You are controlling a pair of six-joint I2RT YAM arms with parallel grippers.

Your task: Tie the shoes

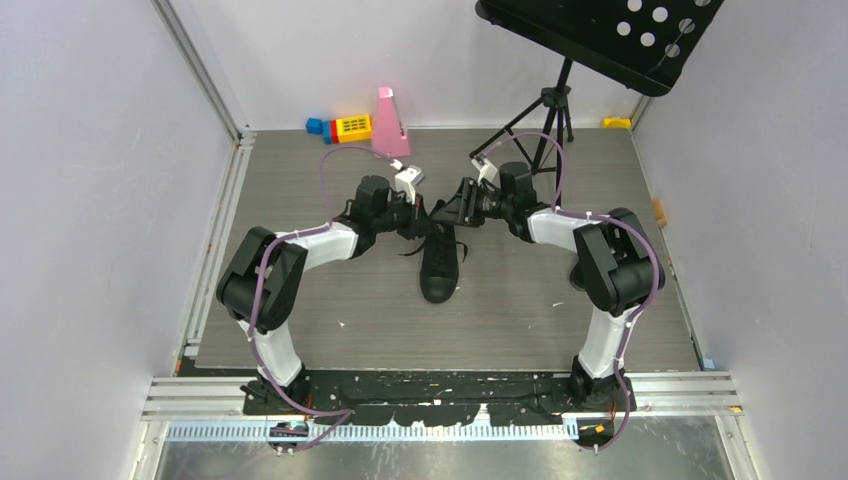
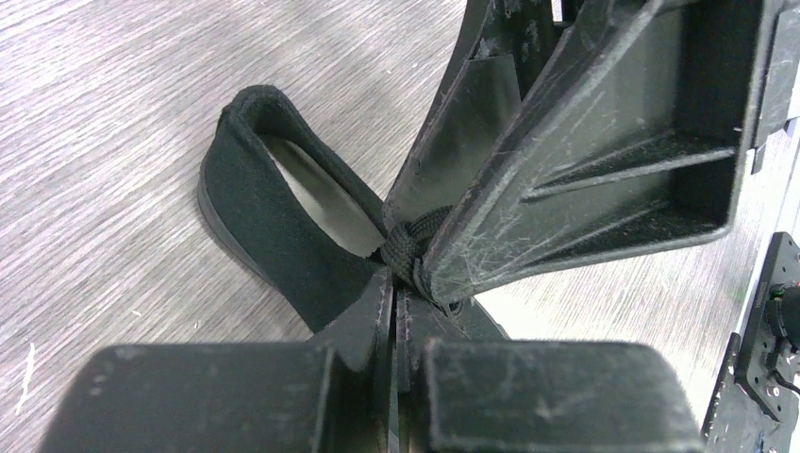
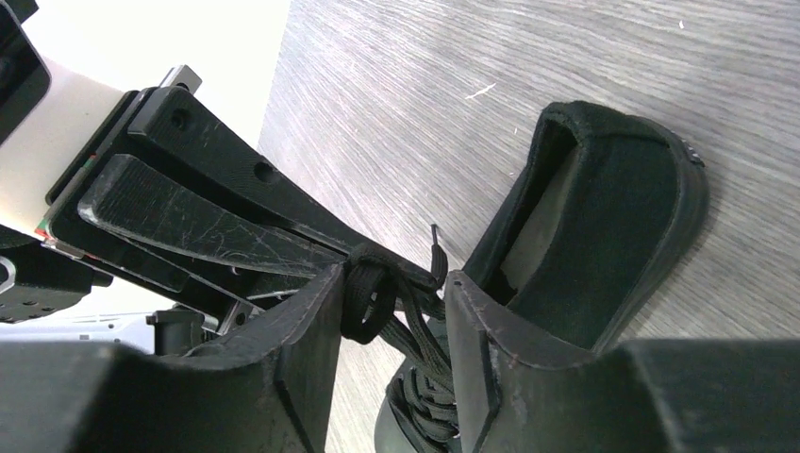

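Your all-black canvas lace-up sneaker [image 1: 438, 268] sits mid-frame on the grey wood-grain tabletop [image 1: 530, 310], not yet tied. Your left tool [image 2: 393, 288] is pinched shut on the thin black laces [image 3: 364, 304]. Your right tool [image 3: 391, 294] stands half-wide around that loop. By my judgement, the bow is still to be formed.

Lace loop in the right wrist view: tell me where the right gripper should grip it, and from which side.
Probably grip the loop just under where the shut left gripper holds it, coming from the right, opposite that gripper. The loop hangs there bunched above the shoe, and the open right gripper straddles it.
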